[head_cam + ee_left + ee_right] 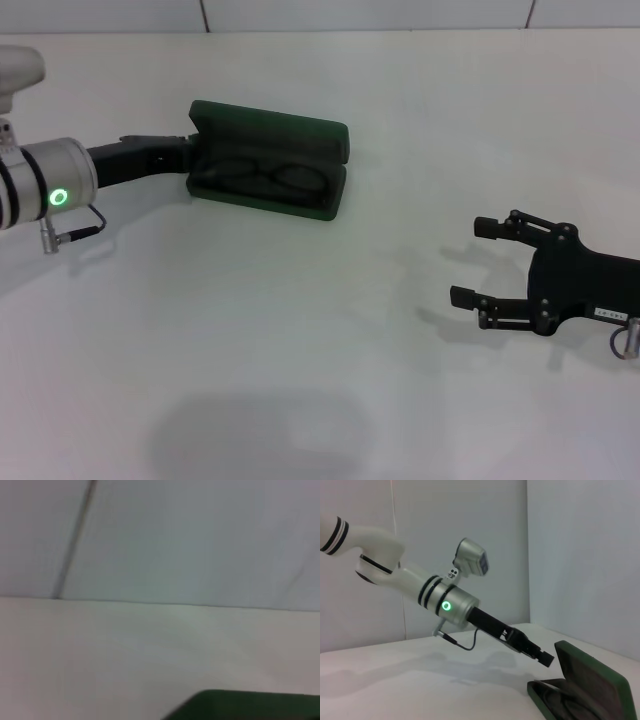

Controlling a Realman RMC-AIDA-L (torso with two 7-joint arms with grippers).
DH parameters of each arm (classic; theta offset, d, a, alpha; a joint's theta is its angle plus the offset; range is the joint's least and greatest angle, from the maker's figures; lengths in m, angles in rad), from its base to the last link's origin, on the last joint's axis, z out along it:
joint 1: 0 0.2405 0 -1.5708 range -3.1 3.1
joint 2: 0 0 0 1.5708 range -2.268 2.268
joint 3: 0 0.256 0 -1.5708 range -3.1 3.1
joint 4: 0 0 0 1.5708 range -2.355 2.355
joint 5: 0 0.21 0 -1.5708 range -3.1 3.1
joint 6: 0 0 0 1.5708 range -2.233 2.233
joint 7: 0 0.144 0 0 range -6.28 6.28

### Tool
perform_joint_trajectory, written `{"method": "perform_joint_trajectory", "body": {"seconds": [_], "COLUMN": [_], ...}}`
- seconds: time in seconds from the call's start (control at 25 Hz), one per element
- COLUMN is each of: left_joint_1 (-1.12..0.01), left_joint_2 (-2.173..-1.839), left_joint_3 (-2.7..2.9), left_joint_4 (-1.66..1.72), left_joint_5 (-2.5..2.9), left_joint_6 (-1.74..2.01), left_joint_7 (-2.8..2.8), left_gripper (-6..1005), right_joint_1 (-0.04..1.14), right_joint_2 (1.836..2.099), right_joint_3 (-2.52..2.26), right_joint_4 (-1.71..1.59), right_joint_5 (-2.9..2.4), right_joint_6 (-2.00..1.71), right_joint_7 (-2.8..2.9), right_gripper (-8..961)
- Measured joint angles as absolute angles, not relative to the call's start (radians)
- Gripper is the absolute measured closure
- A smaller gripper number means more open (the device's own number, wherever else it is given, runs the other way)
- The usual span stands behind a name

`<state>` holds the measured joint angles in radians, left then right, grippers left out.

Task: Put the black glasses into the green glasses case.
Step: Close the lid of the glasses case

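The green glasses case (300,140) lies open on the white table at the back centre, lid raised. The black glasses (268,178) lie inside its lower half. My left gripper (183,155) is at the case's left end, right by the raised lid; in the right wrist view it (545,657) sits just off the lid's edge of the case (600,680). A strip of the case (250,706) shows in the left wrist view. My right gripper (480,262) is open and empty, low over the table, far right of the case.
The white table (300,330) stretches in front of the case and between the two arms. A grey wall (380,12) runs along the table's back edge. My left forearm (60,185) with a green light reaches in from the left.
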<state>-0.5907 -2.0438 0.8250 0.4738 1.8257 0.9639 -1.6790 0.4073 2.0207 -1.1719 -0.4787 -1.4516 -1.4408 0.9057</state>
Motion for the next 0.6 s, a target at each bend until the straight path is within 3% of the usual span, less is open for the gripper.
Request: {"method": "perform_joint_trajectory", "body": {"seconds": [0.16,0.36,0.6], "left_joint_1": [-0.576,-0.532,-0.56], "left_joint_2": [-2.029,-2.085,-2.092], "left_joint_3": [0.826,0.853,1.027], "left_joint_4": [0.536,0.822,0.989], "left_joint_5": [1.832,1.916,2.018], "left_joint_6": [1.102,1.174,1.093], "left_joint_7": [-1.768,-1.945,-2.19], "left_gripper": [882,880,878], "right_joint_1": [0.407,0.41,0.416], "right_joint_2": [2.02,2.02,2.02], "right_joint_3": [-1.17,-1.17,-1.172], "right_joint_4": [-0.477,-0.477,-0.477], "right_joint_5": [-1.452,-1.452,-1.452], "right_joint_6": [-1.441,-1.438,-1.436], "right_joint_7": [0.905,0.905,0.907], "right_gripper": [68,68,68]}}
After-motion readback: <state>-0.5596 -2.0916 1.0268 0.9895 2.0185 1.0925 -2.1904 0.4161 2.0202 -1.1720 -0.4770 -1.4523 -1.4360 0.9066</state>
